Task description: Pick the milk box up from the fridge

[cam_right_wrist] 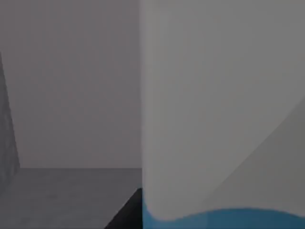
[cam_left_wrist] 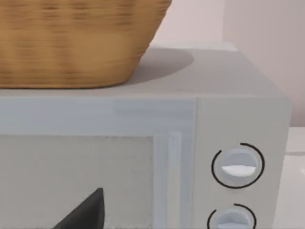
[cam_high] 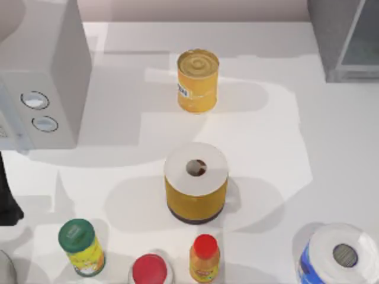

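Note:
The milk box (cam_right_wrist: pixel 214 119) stands very close in the right wrist view, as a white face with a light blue band along its lower part. Grey inner walls of the fridge (cam_right_wrist: pixel 71 95) surround it. A dark part of my right gripper (cam_right_wrist: pixel 127 212) sits right beside the carton's edge; whether it touches the carton I cannot tell. In the top view the fridge (cam_high: pixel 340 35) is the dark grey cabinet with a pale panel at the back right corner. My left arm (cam_high: pixel 7 195) is parked at the table's left edge, facing the microwave.
A light grey microwave (cam_high: pixel 41 77) with two dials stands back left, a wicker basket (cam_left_wrist: pixel 71 43) on top. A yellow tin can (cam_high: pixel 198 80) and a yellow-wrapped paper roll (cam_high: pixel 196 180) stand mid-table. Bottles (cam_high: pixel 82 245) line the front; a blue-wrapped roll (cam_high: pixel 340 257) stands front right.

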